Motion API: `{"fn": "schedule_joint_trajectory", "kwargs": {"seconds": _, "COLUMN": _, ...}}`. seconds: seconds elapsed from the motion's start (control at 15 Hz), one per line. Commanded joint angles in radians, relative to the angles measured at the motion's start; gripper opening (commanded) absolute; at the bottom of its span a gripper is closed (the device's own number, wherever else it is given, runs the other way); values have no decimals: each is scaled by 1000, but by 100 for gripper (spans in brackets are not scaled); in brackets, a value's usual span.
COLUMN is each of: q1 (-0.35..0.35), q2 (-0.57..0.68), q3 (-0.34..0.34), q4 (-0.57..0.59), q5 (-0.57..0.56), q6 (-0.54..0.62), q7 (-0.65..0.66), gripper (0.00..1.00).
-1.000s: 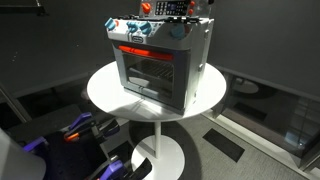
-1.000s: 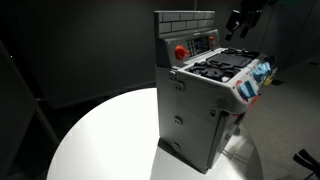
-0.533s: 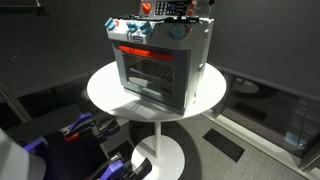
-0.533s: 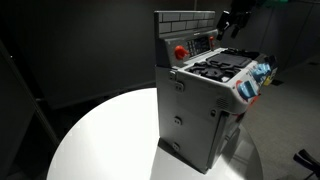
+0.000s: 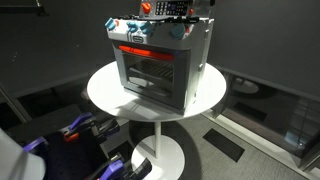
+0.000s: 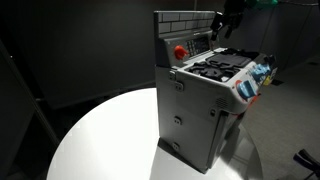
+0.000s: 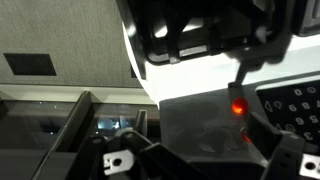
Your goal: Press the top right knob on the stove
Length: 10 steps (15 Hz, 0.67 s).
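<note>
The stove [image 5: 160,65] is a small grey toy oven with a glass door and a red strip, standing on a round white table [image 5: 105,95]. Its white panel of red and blue knobs [image 5: 140,28] faces front and also shows in an exterior view [image 6: 255,78]. A red knob [image 6: 180,51] sits on the back panel under the brick-pattern wall. My gripper [image 6: 228,18] hovers above the back right of the stove top, also seen at the top edge [image 5: 195,6]. In the wrist view my gripper [image 7: 205,165] looks open and empty, near a glowing red knob [image 7: 238,107].
The table [image 6: 100,130] stands on a white pedestal base [image 5: 160,155]. Blue and purple clamps are fixed to a black mount at the lower left. A dark mat [image 5: 225,145] lies on the floor to the right.
My gripper has moved across the stove top toward its back wall. The stove has not moved.
</note>
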Motion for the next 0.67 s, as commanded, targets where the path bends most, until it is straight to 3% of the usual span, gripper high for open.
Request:
{"fn": "schedule_joint_trajectory", "kwargs": {"seconds": 0.0, "q1": 2, "q2": 43, "q3": 3, "q4": 62, "q5": 15, "q6": -3, "q7": -28, "gripper": 100}}
{"fn": "schedule_joint_trajectory", "kwargs": {"seconds": 0.6, "q1": -8, "q2": -36, "q3": 2, "q4": -23, "q5": 30, "q6": -16, "q7": -60, "gripper": 100}}
